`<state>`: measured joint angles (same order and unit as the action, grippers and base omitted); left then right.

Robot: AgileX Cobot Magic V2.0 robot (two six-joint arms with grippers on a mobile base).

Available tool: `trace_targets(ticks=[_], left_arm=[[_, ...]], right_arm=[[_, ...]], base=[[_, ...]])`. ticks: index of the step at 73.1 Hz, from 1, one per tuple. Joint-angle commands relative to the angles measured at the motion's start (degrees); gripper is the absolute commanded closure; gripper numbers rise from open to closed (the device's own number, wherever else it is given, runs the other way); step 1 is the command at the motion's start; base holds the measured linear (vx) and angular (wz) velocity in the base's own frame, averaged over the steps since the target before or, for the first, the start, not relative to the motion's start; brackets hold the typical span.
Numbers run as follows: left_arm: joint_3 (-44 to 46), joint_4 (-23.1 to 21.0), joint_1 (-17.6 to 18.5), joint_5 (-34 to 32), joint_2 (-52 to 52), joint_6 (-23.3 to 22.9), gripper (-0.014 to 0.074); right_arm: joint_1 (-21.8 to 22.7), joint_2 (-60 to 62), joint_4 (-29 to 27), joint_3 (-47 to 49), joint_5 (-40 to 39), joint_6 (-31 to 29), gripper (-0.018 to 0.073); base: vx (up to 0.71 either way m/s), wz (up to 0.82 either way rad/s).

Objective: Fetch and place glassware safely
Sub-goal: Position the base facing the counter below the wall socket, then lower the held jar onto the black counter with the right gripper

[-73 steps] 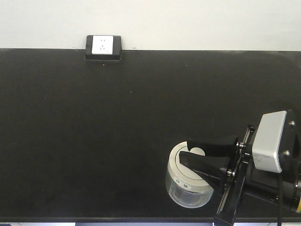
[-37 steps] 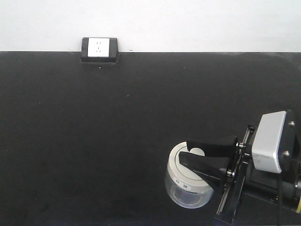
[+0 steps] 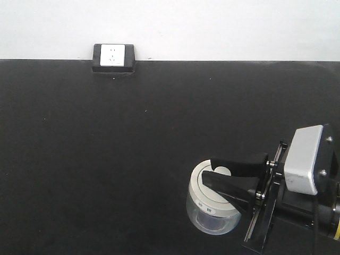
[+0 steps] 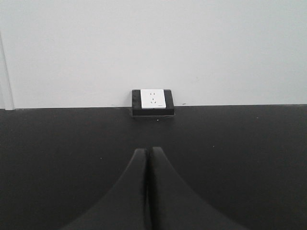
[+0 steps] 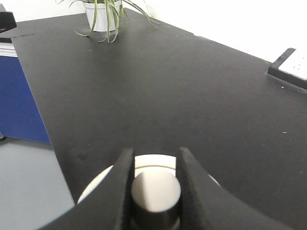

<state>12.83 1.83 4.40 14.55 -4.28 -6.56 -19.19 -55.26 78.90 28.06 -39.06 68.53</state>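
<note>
The right pincer point(image 3: 209, 170) pinches the central knob point(image 5: 156, 191) of a squat glass jar point(image 3: 212, 219), which stands at the front right of the black bench point(image 3: 106, 159), close to the near edge. In the wrist view the two dark fingers point(image 5: 122, 182) sit tight against either side of the knob, with the off-white lid point(image 3: 199, 187) spreading out beneath them. Whether the jar's base rests on the bench or hangs just clear of it cannot be told from these angles.

The left pincer point(image 4: 147, 191) is pressed together and holds nothing. It points across bare bench toward a wall socket point(image 4: 152, 99) at the far edge. A potted plant point(image 5: 105, 12) and a blue cabinet point(image 5: 19, 96) mark the bench's other end, well apart from the jar.

The jar looks small and light, but it is rigid, brittle glass, and its smooth wall would probably slip under a loose hold. A hold on the knob is secure only if the lid is seated firmly. If the lid merely rests on the rim, a lift could leave the body behind or drop it. The safer purchase is likely across the glass body just under the lid, with a slow, level carry and a soft landing.
</note>
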Motion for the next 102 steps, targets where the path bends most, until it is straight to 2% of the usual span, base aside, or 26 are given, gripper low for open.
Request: trace_targets(ticks=[1,70,79,87,94,102], left_arm=[[1.22,-0.46,0.47,-4.43,-0.52,-0.46,0.0603],[1.22,-0.46,0.47,-4.43,-0.52,-0.46,0.0603],[1.22,-0.46,0.47,-4.43,-0.52,-0.46,0.0603],[1.22,-0.46,0.47,-4.43,-0.52,-0.46,0.0603],[1.22,-0.46,0.47,-4.43,-0.52,-0.46,0.0603],[1.22,-0.46,0.47,-4.43,-0.52,-0.46,0.0603]], right_arm=[[0.1,0.51,-3.21,1.69,-1.81,-0.33,0.056],[0.1,0.32,-3.96,1.69,-0.2,-0.61,0.056],[0.1,-0.64,-12.04,1.8,7.51,-2.98,0.056],[0.1,-5.33,-22.66,4.12,14.27,-14.0,0.056],[0.1,-11.68,-31.7,7.61,14.76,-23.15,0.056],[0.1,-19.04,-37.82,11.58,10.33,-30.65,0.056]], base=[[0.02,0.05],[0.0,0.0],[0.0,0.0],[0.0,0.0],[0.0,0.0],[0.0,0.0]])
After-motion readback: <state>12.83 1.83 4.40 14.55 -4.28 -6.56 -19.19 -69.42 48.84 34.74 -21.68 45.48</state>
